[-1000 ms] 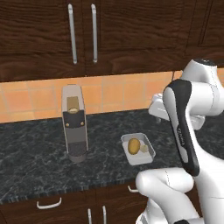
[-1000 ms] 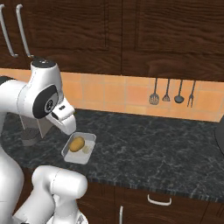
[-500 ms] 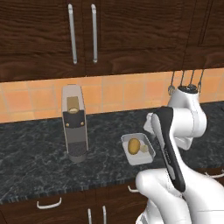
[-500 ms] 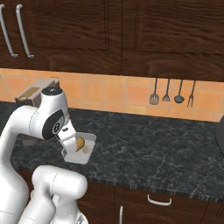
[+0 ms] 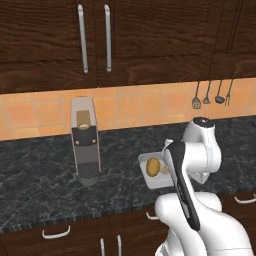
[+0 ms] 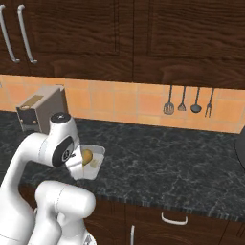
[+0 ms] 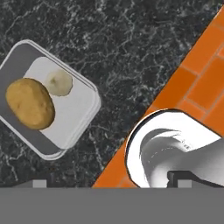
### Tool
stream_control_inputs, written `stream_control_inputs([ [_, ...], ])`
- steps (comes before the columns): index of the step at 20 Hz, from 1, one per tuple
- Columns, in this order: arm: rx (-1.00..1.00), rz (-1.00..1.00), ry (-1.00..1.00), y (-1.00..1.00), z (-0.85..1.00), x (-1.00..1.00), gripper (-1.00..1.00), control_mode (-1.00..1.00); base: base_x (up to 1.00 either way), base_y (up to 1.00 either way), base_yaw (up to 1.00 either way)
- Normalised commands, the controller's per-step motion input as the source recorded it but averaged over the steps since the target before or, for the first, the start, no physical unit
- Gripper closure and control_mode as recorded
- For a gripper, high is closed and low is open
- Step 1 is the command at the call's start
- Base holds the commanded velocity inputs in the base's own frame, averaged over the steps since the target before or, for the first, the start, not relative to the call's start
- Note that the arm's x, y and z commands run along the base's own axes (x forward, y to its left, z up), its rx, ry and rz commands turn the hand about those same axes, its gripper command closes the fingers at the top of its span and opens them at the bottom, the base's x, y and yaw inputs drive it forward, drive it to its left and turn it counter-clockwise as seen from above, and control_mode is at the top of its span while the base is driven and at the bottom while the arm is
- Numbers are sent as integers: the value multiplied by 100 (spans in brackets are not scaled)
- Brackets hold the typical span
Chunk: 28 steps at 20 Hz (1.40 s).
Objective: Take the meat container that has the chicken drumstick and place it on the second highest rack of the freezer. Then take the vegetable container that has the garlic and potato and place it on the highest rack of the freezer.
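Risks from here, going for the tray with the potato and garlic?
1. The tray sits off to one side in the hand view, not centred, so a straight descent could miss its rim.
2. Potato and garlic lie loose; a tilted lift could roll them out.
3. The coffee machine stands nearby; a wide swing might clip it.

No readable text, labels, brands or numbers anywhere.

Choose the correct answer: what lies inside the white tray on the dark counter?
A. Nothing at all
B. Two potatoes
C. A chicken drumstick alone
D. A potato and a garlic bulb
D: the hand view shows the yellow-brown potato and the small pale garlic side by side in the tray on the counter.
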Motion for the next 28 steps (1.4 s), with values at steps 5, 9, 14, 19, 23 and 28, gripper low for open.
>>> stream_control_inputs([
  [5, 0, -11, 2, -3, -38, 39, -100, -100, 0, 0, 0],
  [9, 0, 0, 6, -15, -54, 17, -100, -100, 0, 0, 0],
  [14, 1, 2, 7, -3, -39, 42, -100, -100, 0, 0, 0],
  [19, 0, 3, 6, 2, -37, 34, -100, -100, 0, 0, 0],
  [23, 0, 0, 1, 5, -60, 0, -100, -100, 0, 0, 0],
  [28, 0, 0, 0, 11, -59, -3, -100, -100, 0, 0, 0],
])
